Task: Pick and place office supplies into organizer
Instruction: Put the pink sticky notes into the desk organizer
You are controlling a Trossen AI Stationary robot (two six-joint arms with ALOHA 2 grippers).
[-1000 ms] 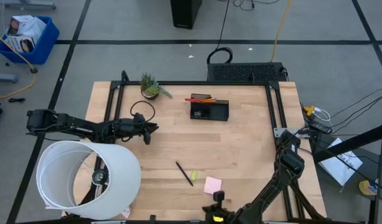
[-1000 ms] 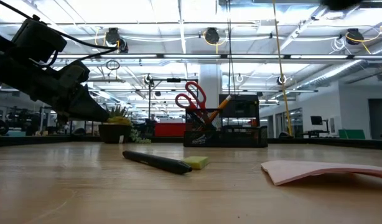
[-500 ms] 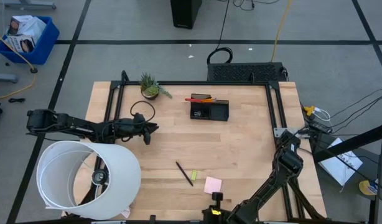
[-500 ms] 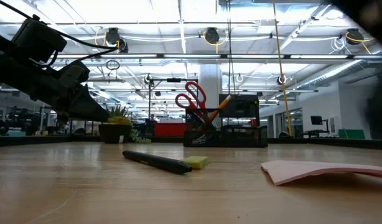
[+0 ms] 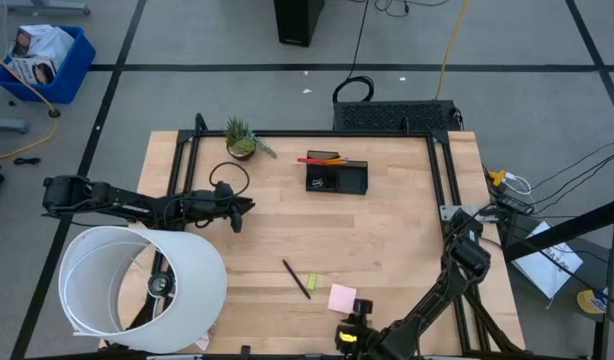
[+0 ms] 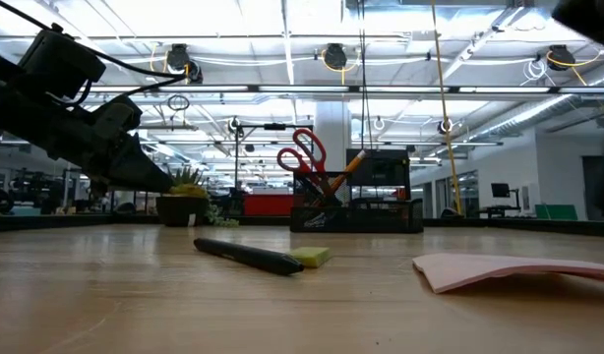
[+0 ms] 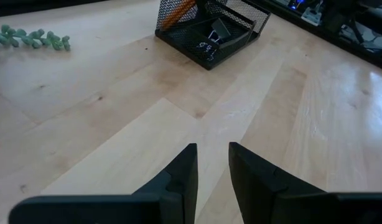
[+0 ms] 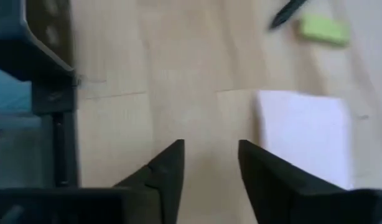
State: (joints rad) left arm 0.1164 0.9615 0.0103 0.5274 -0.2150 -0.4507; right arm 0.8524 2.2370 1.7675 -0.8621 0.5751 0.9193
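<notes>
Three loose supplies down near the front edge of the bench [image 5: 407,230]: a square pink sticky-note pad [image 5: 341,297], lying flat with its near edge a little curled in the low view; a thin black pen [image 5: 296,278], lying slantwise; a tiny yellow-green piece [image 5: 311,282] just beside the pen's lower end, between pen and pad. Well apart, toward the back of the bench, the dark mesh-sided organizer [image 5: 337,177], already holding red-handled scissors [image 6: 302,152] and an orange pencil [image 6: 353,160] upright in its taller compartment, with small dark clips visible in the lower one from the left wrist view.

Right hand [image 5: 360,308] low at the front edge, fingers [image 8: 168,171] spread apart, pinching nothing, only bare wood between them. Pink pad just beside this hand, slightly ahead and off to one side of the gap, not between the fingers; contact not discernible. Green piece and pen farther on past the pad.

Left hand [image 5: 244,206] above the bench's left-centre part, fingers [image 7: 182,177] parted by a narrow gap, empty, touching nothing. Organizer ahead of it, well apart.
</notes>
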